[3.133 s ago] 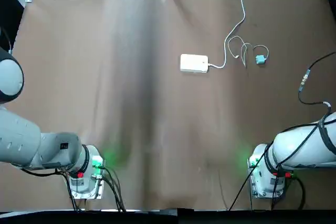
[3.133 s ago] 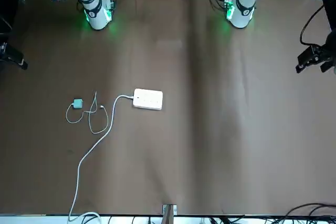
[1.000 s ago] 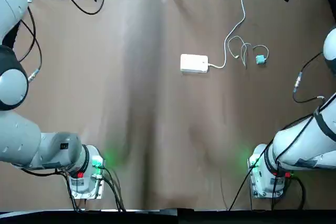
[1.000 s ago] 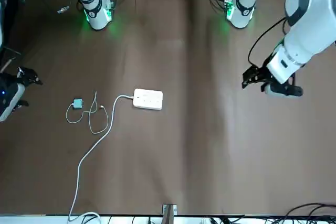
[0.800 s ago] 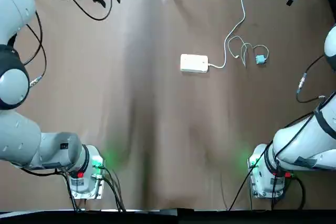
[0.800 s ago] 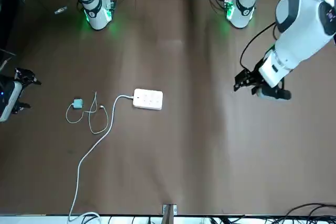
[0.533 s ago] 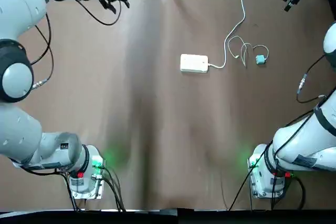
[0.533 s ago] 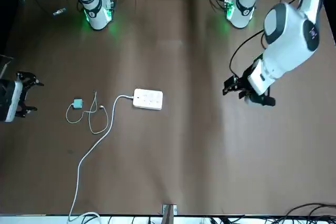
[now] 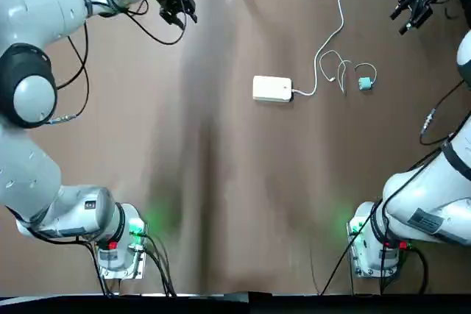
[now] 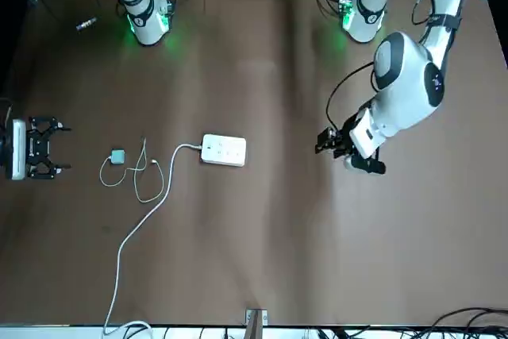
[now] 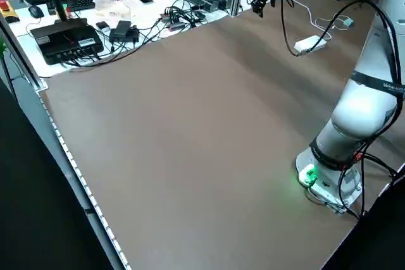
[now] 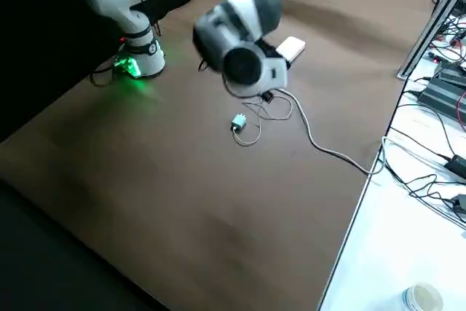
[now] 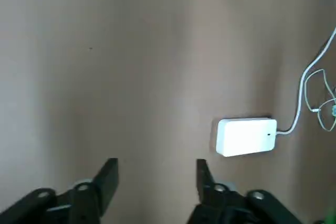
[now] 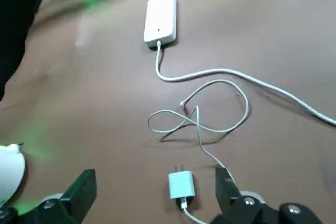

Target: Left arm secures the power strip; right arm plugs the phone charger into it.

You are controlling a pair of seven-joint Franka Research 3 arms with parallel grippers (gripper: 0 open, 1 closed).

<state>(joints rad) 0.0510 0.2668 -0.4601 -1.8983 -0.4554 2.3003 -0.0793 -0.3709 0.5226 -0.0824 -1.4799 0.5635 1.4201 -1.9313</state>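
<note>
The left hand (image 9: 185,21) hangs above the far left part of the brown bench (image 9: 243,182), its two fingers spread apart with nothing between them. The power strip (image 9: 272,89) lies to the right of this hand, well apart from it and nearer the arms' bases. It rests flat on the bench, sockets up, one short end towards the left hand. Its thick white cord (image 9: 319,53) leaves the opposite short end and curves to the bench's far edge.

The right hand (image 9: 398,23) is over the far right part of the bench, also open and empty, its fingers well parted in the right wrist view. The phone charger (image 9: 365,83) lies on the bench to the left of this hand and nearer the bases, apart from both fingers. The charger is unplugged: its two metal prongs (image 14: 179,169) show bare in the right wrist view. Its thin cable (image 9: 341,71) loops loosely between the charger and the strip's cord, with the small connector (image 14: 182,104) at the cable's other end lying free.

Strip and charger are well apart, the charger to the strip's right, and each hand is on the outer side of its own thing, touching neither.
</note>
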